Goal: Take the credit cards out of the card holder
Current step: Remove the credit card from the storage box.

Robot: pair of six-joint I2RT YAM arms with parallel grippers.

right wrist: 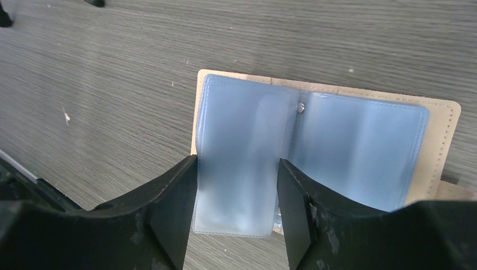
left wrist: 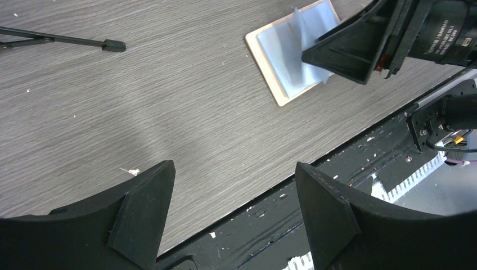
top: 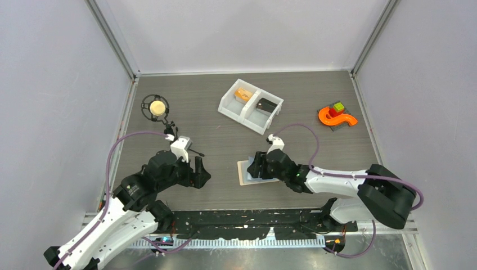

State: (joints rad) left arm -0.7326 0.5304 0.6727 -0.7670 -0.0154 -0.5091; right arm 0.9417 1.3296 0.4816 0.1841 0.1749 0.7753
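Observation:
The card holder (top: 244, 172) lies open on the table, beige outside with light blue see-through sleeves (right wrist: 360, 140) that look empty. One sleeve leaf (right wrist: 239, 157) stands up between the fingers of my right gripper (right wrist: 237, 163), which is open and straddles it from above (top: 257, 166). In the left wrist view the card holder (left wrist: 281, 67) lies under that gripper. An orange-tan credit card (top: 243, 94) and a dark one (top: 266, 105) lie in the white bin (top: 228, 107), one per compartment. My left gripper (left wrist: 233, 166) is open and empty, left of the holder (top: 199, 171), over the table's near edge.
A black ring stand holding a pale ball (top: 157, 107) is at the back left. An orange curved toy with red and green blocks (top: 336, 116) sits at the back right. A thin black rod (left wrist: 62, 39) lies left of the holder. A black rail (left wrist: 349, 169) runs along the near edge.

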